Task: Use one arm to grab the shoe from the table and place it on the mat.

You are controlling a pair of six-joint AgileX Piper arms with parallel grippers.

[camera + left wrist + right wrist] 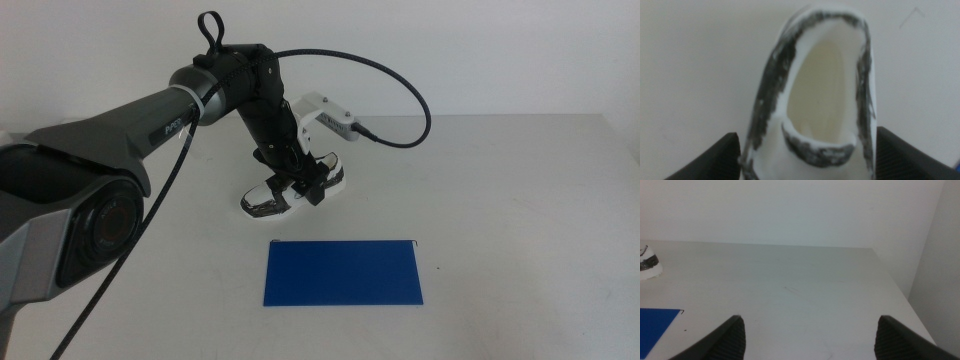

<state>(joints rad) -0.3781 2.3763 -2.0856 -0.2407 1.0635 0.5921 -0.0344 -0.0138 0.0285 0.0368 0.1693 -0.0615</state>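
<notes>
A: Near to far? Mat [343, 274] lies nearest the camera, shoe [290, 190] just behind on the table [520, 180].

B: Left hand [305, 185] straddles the shoe's opening, jaws apart, not yet clamped. Right hand [810, 335] waits, spread. Mat lies camera-ward.

There is one shoe [293, 188]. There is one blue mat [342, 273]. There is one white table [520, 200]. One arm [150, 125] shows over the table, with one black cable [400, 85].

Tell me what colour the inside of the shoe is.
Pale cream inside the shoe, with a patchy black rim; the left wrist view shows it best.
</notes>
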